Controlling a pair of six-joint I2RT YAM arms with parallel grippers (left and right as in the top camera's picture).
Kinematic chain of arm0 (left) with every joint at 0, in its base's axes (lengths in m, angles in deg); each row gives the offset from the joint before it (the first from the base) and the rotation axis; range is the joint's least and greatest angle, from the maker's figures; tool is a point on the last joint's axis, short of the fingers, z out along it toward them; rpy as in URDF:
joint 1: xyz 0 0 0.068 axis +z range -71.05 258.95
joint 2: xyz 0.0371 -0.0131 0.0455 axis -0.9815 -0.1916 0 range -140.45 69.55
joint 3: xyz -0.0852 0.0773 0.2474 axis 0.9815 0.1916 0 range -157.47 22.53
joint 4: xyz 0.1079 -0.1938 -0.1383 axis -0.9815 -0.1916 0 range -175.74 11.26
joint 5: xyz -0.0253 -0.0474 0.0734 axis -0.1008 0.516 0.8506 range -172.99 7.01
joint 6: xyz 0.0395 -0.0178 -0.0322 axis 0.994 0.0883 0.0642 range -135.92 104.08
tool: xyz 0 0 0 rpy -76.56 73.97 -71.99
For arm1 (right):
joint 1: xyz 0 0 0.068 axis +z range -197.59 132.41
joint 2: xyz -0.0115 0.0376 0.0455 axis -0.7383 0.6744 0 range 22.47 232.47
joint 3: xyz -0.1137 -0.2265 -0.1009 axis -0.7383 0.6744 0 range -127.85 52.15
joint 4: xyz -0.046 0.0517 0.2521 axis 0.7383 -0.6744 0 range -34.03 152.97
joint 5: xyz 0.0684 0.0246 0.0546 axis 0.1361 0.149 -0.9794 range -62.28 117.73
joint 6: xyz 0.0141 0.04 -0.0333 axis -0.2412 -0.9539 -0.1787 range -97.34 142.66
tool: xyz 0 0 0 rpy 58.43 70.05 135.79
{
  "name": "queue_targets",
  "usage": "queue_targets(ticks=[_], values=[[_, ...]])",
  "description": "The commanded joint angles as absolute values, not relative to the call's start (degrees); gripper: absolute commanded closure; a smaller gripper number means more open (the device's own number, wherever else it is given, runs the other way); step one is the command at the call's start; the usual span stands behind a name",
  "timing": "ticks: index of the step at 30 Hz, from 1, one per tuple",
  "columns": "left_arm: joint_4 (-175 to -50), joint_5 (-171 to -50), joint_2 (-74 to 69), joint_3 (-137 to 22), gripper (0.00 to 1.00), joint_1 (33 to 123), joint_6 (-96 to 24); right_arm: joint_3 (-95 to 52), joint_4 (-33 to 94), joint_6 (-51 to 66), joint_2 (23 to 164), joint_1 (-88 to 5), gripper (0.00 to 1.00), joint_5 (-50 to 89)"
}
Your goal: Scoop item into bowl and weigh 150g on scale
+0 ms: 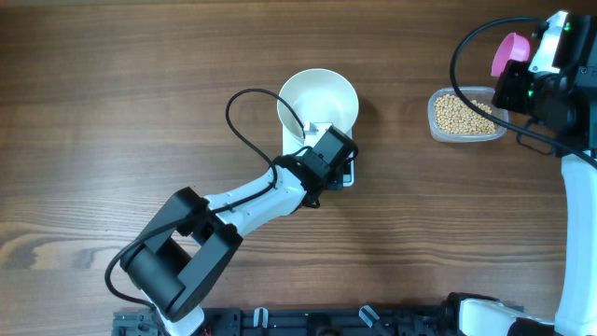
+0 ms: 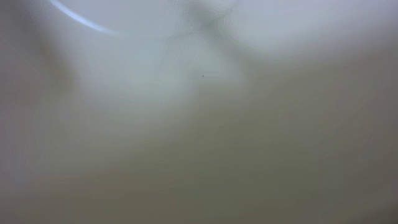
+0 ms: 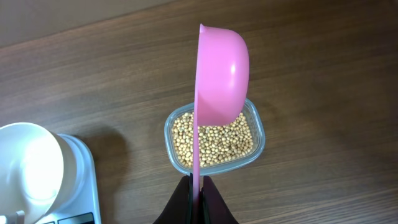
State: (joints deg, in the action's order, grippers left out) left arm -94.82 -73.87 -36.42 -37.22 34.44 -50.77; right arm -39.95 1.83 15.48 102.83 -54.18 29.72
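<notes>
The white bowl (image 1: pixel 317 98) stands on the white scale (image 1: pixel 347 175), and its inside looks bare. My left gripper (image 1: pixel 322 142) reaches over the scale's front right up to the bowl's near rim. Its jaws are hidden there, and the left wrist view is only a whitish blur. The tan beans (image 1: pixel 464 114) fill a clear container (image 1: pixel 438 131) to the right. Above that container's right end, my right gripper (image 1: pixel 522 82) is shut on the handle of a pink scoop (image 1: pixel 510 51). In the right wrist view the scoop (image 3: pixel 221 68) hangs on edge over the beans (image 3: pixel 214 140), with the gripper (image 3: pixel 196 182) clamping its thin handle. The bowl (image 3: pixel 28 168) and scale (image 3: pixel 81 180) show at lower left.
A black cable (image 1: pixel 244 131) loops from the left arm beside the bowl. The left arm's base (image 1: pixel 177 257) sits at the near left. The right arm (image 1: pixel 578 215) runs along the right edge. Bare wooden table (image 1: pixel 140 75) surrounds everything.
</notes>
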Motion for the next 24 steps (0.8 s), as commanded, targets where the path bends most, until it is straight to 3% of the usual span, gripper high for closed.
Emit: queue_targets(ticks=[1, 15, 24], values=[[-95.7, -74.2, -39.1, -36.6, 0.96, 34.5, -50.7, -40.9, 2.2, 16.5, 102.8, -54.4, 0.96, 30.7], [-96.3, -78.6, -39.8, -36.6, 0.96, 34.5, -50.7, -40.9, 2.1, 16.5, 102.8, -54.4, 0.96, 30.7], [-99.4, -80.6, -29.6, -36.6, 0.96, 34.5, -50.7, -40.9, 2.1, 16.5, 102.8, -54.4, 0.96, 30.7]])
